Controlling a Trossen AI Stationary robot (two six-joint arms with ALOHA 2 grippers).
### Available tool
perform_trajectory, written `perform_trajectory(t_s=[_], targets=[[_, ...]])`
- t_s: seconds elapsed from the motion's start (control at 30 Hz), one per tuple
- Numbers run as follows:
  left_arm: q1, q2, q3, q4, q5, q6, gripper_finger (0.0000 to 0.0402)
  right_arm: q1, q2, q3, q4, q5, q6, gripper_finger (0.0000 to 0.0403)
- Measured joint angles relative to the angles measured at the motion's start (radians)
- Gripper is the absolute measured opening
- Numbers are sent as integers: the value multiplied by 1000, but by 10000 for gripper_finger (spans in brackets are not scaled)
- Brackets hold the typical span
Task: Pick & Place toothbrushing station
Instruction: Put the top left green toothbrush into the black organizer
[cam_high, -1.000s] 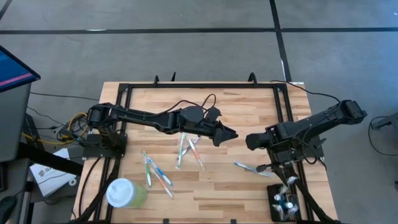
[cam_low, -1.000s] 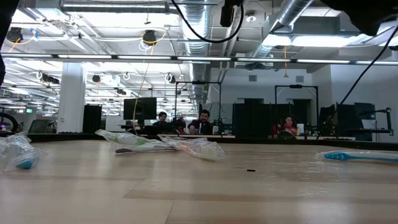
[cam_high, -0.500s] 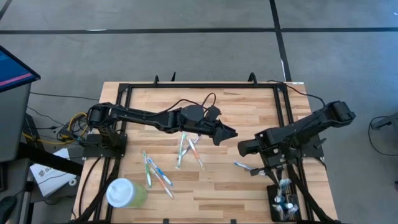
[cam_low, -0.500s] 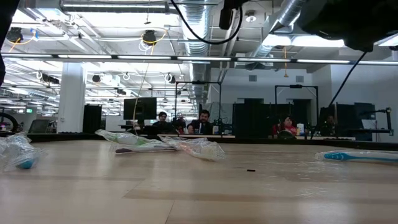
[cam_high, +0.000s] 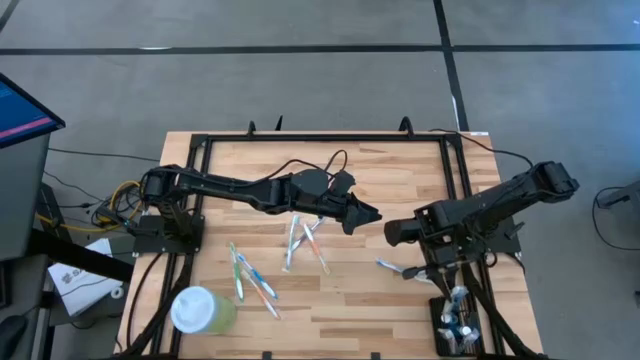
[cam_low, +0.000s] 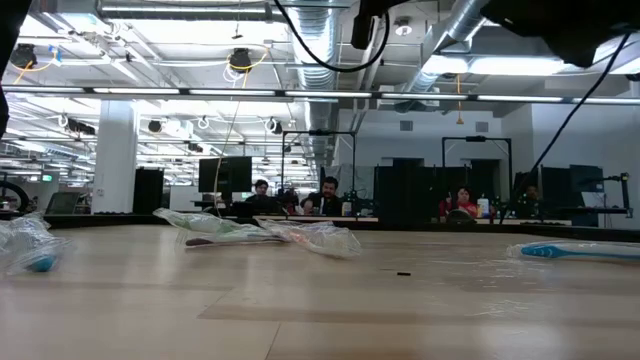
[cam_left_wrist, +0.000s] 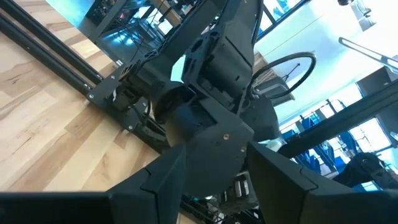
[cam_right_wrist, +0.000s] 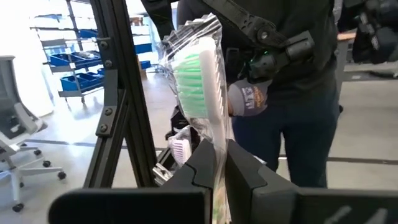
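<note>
1. Over the middle of the wooden table (cam_high: 400, 190), my left gripper (cam_high: 372, 213) reaches toward my right arm. Its fingers (cam_left_wrist: 155, 180) stand apart with nothing between them.
2. On the right side, my right gripper (cam_high: 392, 232) points to the near side, away from the left one, with a gap between the two.
3. My right fingers (cam_right_wrist: 202, 165) are clamped tight on a wrapped green toothbrush (cam_right_wrist: 198, 74). The bristle end sticks up out of the grip in its clear plastic sleeve.
4. The toothbrushing station (cam_high: 458, 326), a small black holder, sits at the near right corner of the table. It stands well apart from my left gripper, with a few brush heads poking up from its top.
5. One blue toothbrush (cam_high: 398, 267) lies flat on the wood to the left of my right gripper and the holder.
6. More wrapped toothbrushes (cam_high: 300, 240) lie scattered near the table's middle, below my left arm, and others lie further left.
7. A pale green cup (cam_high: 200, 310) with a white lid stands at the near left corner.
8. From table height, people (cam_low: 325, 195) sit at desks far back in the room. A person in dark clothes stands close behind the frame in my right wrist's view.
</note>
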Motion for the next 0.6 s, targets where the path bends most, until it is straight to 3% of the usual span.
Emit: perform_trajectory(t_s=[0.6], targets=[[0,0,-3,-44,0,0,167,-154,-4,-25,-92,21,32,8]])
